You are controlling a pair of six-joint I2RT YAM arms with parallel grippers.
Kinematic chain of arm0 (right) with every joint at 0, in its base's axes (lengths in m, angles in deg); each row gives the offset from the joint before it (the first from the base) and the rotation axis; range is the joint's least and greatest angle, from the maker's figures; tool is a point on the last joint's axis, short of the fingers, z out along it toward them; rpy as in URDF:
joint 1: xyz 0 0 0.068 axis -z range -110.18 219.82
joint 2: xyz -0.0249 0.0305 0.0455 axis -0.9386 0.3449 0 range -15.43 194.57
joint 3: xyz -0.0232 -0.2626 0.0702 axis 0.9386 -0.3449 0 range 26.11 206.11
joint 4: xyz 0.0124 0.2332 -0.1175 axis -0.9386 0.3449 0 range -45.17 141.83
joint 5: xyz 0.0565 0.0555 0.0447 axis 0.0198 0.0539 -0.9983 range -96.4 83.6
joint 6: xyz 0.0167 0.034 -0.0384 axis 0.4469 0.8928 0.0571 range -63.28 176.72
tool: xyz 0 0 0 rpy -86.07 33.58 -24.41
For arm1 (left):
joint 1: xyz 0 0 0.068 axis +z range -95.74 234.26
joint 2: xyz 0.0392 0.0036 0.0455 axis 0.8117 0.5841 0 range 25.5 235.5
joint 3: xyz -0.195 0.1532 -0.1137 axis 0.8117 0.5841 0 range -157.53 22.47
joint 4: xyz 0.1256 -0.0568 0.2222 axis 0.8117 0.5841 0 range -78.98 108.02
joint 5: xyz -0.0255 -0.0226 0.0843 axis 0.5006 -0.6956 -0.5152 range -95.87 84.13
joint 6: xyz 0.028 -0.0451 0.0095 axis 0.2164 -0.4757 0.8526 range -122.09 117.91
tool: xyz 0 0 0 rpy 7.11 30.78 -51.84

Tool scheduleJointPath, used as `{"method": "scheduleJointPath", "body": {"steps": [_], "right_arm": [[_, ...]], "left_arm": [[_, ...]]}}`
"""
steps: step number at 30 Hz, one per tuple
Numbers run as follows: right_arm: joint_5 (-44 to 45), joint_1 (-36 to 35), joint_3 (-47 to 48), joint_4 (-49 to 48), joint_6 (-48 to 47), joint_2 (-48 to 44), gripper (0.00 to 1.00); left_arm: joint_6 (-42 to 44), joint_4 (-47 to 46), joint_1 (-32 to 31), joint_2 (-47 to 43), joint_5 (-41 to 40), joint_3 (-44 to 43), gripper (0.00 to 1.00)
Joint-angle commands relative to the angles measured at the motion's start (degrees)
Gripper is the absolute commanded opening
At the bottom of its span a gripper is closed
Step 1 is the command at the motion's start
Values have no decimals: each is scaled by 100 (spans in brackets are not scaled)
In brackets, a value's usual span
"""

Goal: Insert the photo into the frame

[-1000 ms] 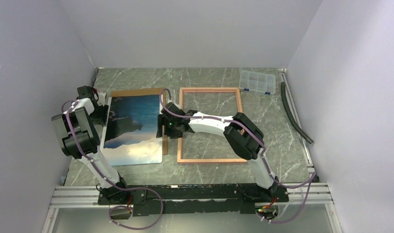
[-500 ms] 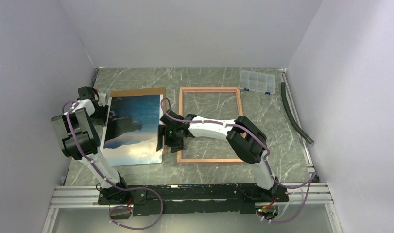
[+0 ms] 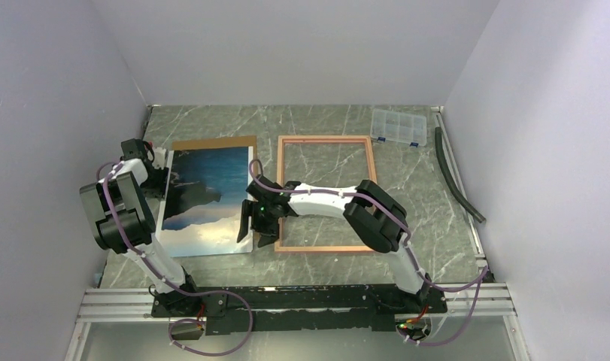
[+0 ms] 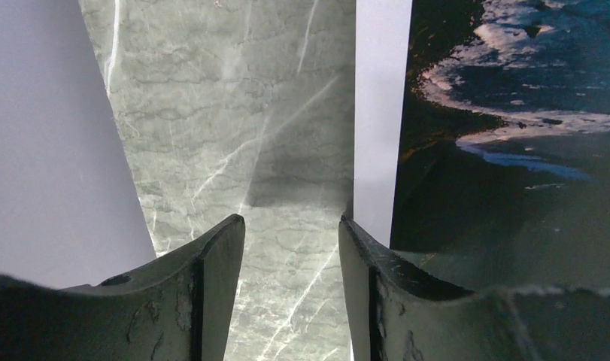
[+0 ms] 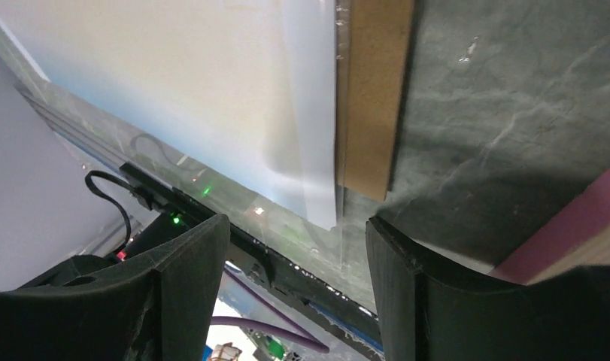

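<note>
Sliding toward 6 o'clock over the last second, our right gripper (image 3: 247,223) is now hanging at the near right corner of the photo (image 3: 204,199), having come down along its 3 o'clock edge. Its jaws are standing apart and clasping nothing, with the print's corner and a corner of the brown backing board (image 3: 211,142) showing between them in the wrist view. Farther back, our left gripper (image 3: 156,177) is waiting at the photo's 9 o'clock edge. Its jaws are narrowing a little but are parted over bare table (image 3: 437,226), one jaw just reaching the print's pale edge. The photo is lying picture-up on the board, long axis running 6 to 12 o'clock, unmoved. The frame (image 3: 326,139) is lying flat just at 3 o'clock of it, long axis parallel, nothing inside. We are judging that the coming move means carrying the print toward 3 o'clock, and our right arm is the nearer to that opening.
</note>
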Motion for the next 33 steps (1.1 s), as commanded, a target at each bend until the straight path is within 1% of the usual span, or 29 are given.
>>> {"method": "scheduleJointPath", "body": {"steps": [1, 4, 8, 13, 18, 19, 22, 27, 33], "right_arm": [[-71, -27, 60, -60, 271, 146, 70], [-65, -35, 145, -64, 346, 254, 70], [-93, -38, 17, -650, 649, 222, 70], [-129, -94, -499, -2211, 1263, 83, 70], [-181, -114, -1006, -4277, 1656, -142, 69], [-229, -121, -999, -4483, 1665, -160, 69], [-266, -120, -952, -4784, 1541, -280, 68], [-204, -84, -1272, -5405, 1550, -559, 68], [-181, 3, -1237, -5441, 1417, -608, 68]], "left_arm": [[122, 228, 6, -76, 214, 274, 55], [144, 234, 11, -68, 263, 301, 54], [127, 234, 5, -49, 342, 360, 53], [161, 246, 17, -19, 462, 448, 51], [143, 336, 45, 30, 637, 470, 48], [141, 346, 55, 43, 672, 478, 48], [145, 407, 95, 107, 759, 469, 47], [145, 558, 173, 134, 932, 390, 45], [146, 783, 249, 100, 1151, 281, 42]]}}
